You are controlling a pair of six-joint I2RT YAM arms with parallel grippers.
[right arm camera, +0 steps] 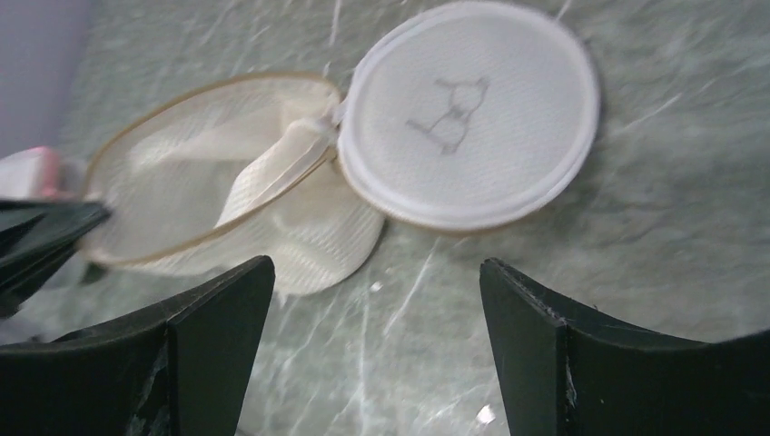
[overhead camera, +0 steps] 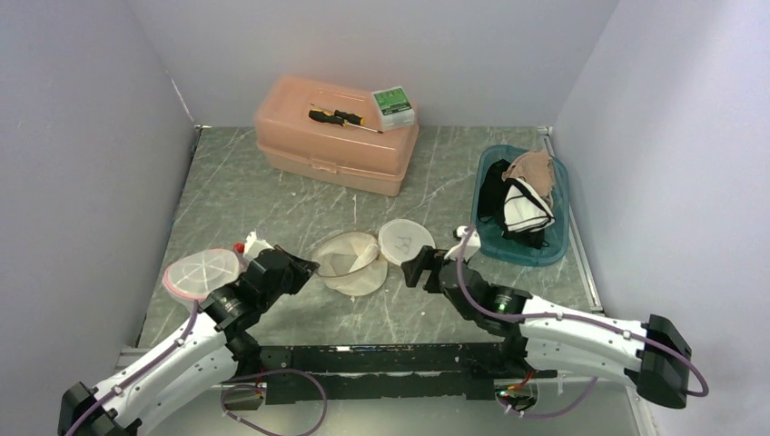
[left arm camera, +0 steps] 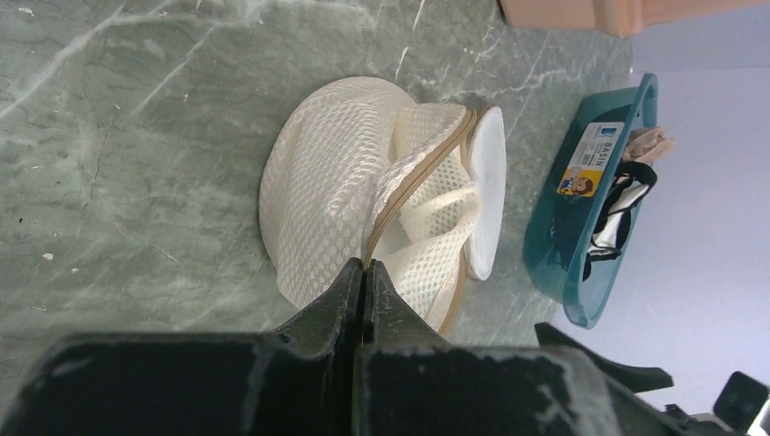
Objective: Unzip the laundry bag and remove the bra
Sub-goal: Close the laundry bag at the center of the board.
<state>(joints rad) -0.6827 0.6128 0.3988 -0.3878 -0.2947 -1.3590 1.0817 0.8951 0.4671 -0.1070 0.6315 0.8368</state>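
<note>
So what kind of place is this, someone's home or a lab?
Most likely a robot test cell in a lab, not a home: two robot arms bolted to a table, plain walls boxing it in, and staged props, a laundry bag, a basin of clothes, a toolbox.

The round cream mesh laundry bag (overhead camera: pixel 345 263) lies unzipped on the marbled table (overhead camera: pixel 272 200), its white lid (overhead camera: pixel 406 241) (bra sketch uppermost) flat alongside

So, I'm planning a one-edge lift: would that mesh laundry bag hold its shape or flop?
Probably floppy: the mesh laundry bag lies slumped with folds inside, so it would likely droop. Its thin open weave suggests little weight. The round lid lies flat with a clean rim, so that panel may stay stiffer.
</note>
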